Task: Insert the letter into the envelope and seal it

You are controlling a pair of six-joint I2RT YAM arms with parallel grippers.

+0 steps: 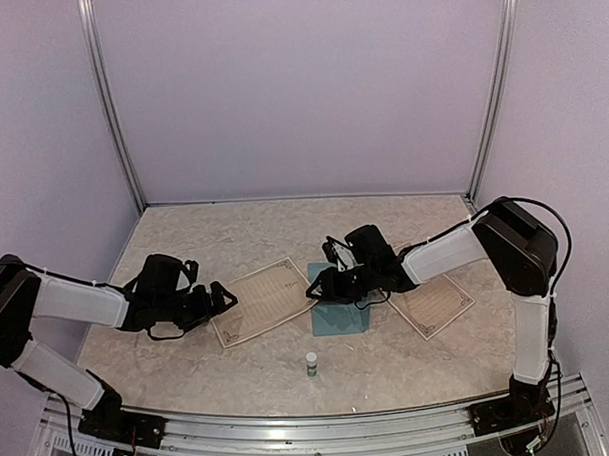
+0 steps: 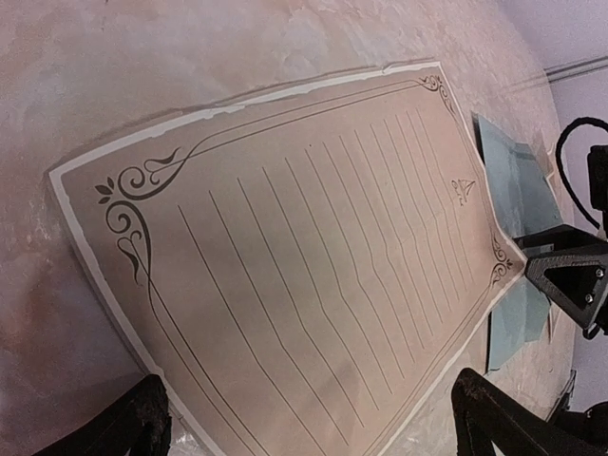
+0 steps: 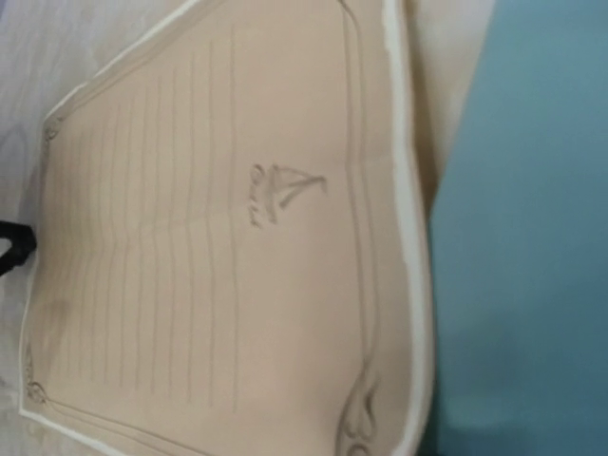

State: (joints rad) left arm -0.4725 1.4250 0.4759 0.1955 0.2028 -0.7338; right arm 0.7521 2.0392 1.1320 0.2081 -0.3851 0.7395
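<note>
The letter (image 1: 262, 302) lies flat and outside the envelope, just ahead of the left gripper's (image 1: 227, 297) widely spread jaws. Its long axis slants from them toward the right gripper (image 1: 317, 288). The envelope (image 1: 340, 319) lies partly beneath those right jaws, whose state I cannot tell. Its long axis seems to run front to back, and its flap direction is hidden. Nothing is inserted or sealed, and the glue stick (image 1: 311, 364) stands apart, nearer the bases.

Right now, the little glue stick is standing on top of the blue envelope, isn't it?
Not quite. The glue stick is standing upright, but on the bare table, not on the envelope. It stands just in front of the envelope, nearer the arms' bases and apart from it. The top external view shows this.
</note>
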